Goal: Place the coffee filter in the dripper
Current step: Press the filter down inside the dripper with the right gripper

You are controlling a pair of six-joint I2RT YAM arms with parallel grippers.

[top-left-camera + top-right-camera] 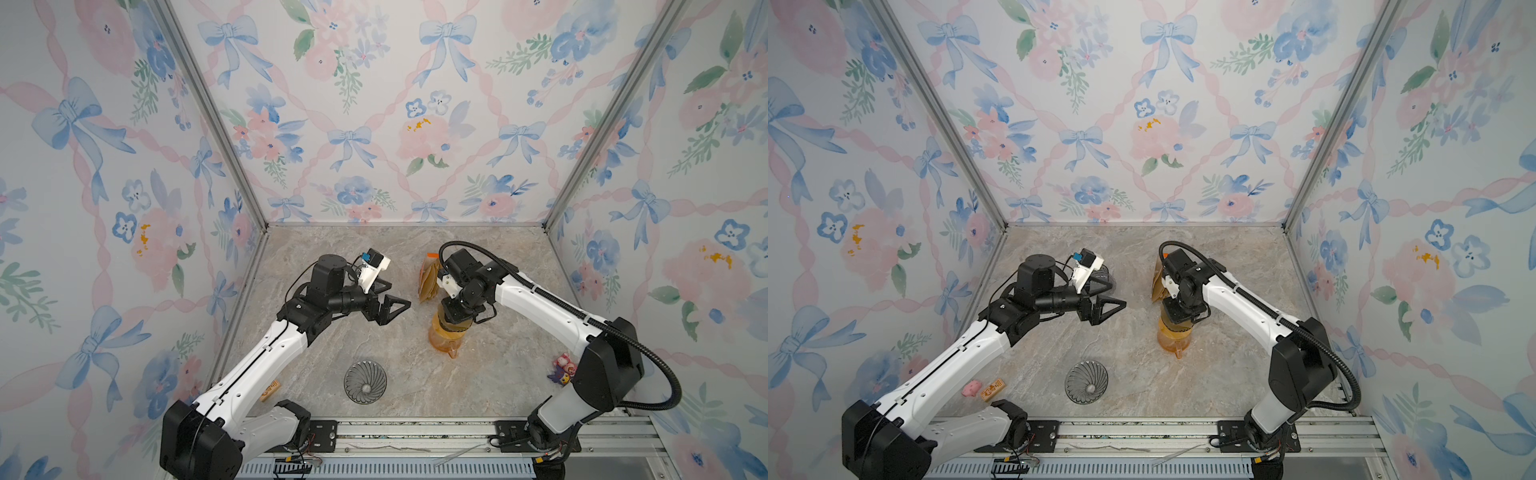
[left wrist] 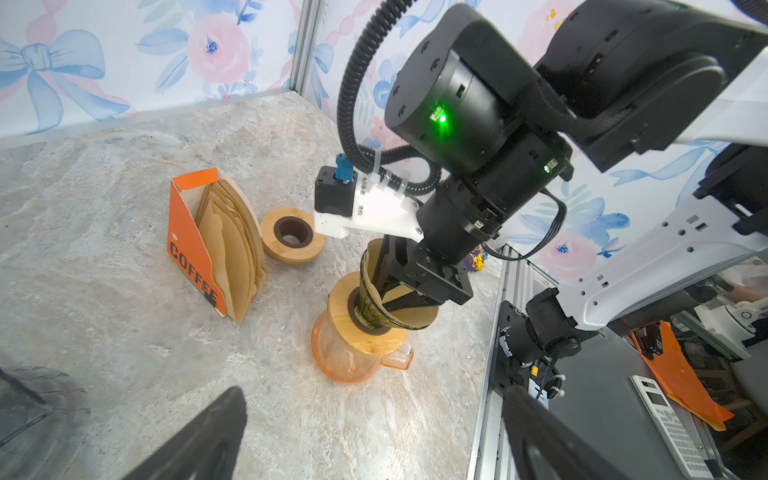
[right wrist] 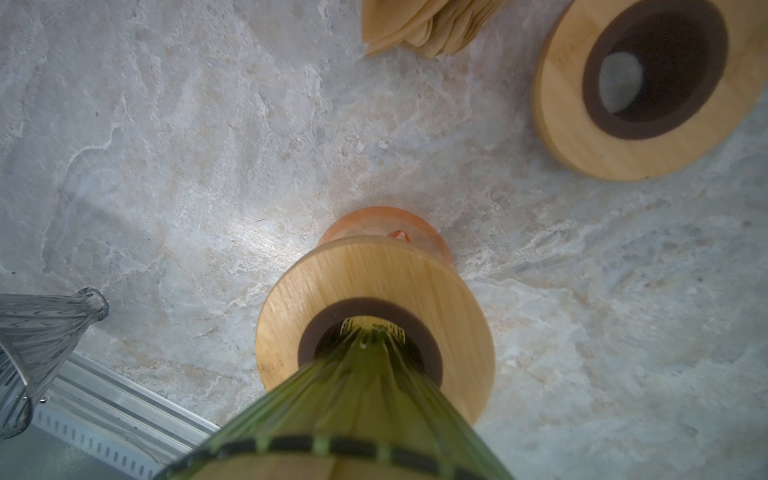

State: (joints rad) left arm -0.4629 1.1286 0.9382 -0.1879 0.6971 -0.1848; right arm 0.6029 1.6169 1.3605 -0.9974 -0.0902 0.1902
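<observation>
The dripper point(image 2: 370, 318), a green ribbed glass cone, stands in a wooden collar point(image 2: 361, 338) on an orange glass carafe point(image 2: 345, 363), right of the table's middle in both top views point(image 1: 442, 345) point(image 1: 1169, 343). A brown paper coffee filter point(image 2: 409, 313) lies inside the dripper. My right gripper point(image 2: 380, 282) points straight down with its fingers sunk into the filter; glass and paper hide how the jaws stand. The right wrist view shows the dripper's outer wall point(image 3: 365, 395). My left gripper point(image 1: 399, 296) point(image 1: 1119, 296) hovers wide open and empty to the carafe's left.
An orange box point(image 2: 187, 249) of spare filters point(image 2: 232, 257) stands just behind the carafe, beside a second wooden collar point(image 2: 291, 237). A grey ribbed glass cone point(image 1: 365, 382) lies near the front edge. Small toys point(image 1: 561, 368) sit front right; a pink toy point(image 1: 971, 388) and a wooden block point(image 1: 992, 390) front left.
</observation>
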